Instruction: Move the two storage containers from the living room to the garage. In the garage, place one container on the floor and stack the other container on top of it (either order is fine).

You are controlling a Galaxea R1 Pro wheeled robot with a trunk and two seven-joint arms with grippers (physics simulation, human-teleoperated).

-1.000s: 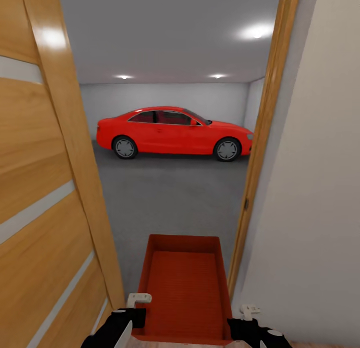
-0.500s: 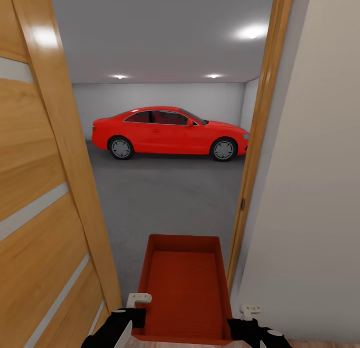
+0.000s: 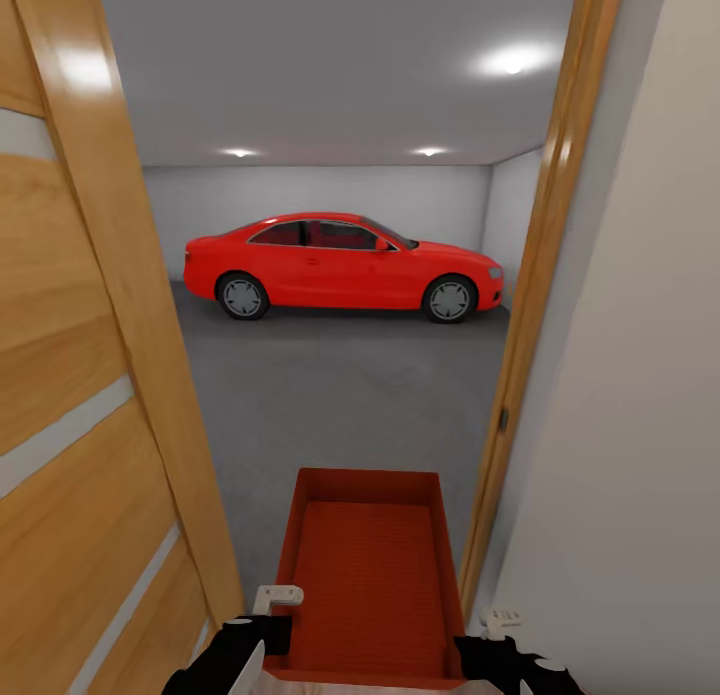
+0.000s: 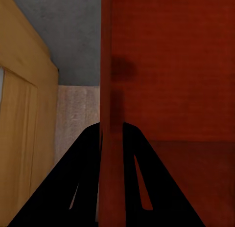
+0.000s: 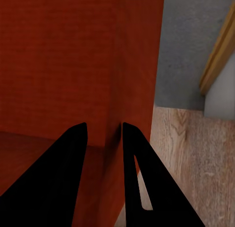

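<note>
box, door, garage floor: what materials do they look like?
Box: orange-red, matte, thin walls, fine ribbed base; probably plastic. Door: glossy honey wood grain with pale grey inlaid strips, possibly veneer. Garage floor: dark grey, rough, speckled; looks like concrete.

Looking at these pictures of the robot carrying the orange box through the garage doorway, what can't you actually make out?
- Storage container: its underside is hidden in every view.
- Garage floor: the open door and the wall hide its sides.
- Red car: its far side is hidden by its own body.
- Left gripper and right gripper: each straddles a container wall; pad contact is hidden.
</note>
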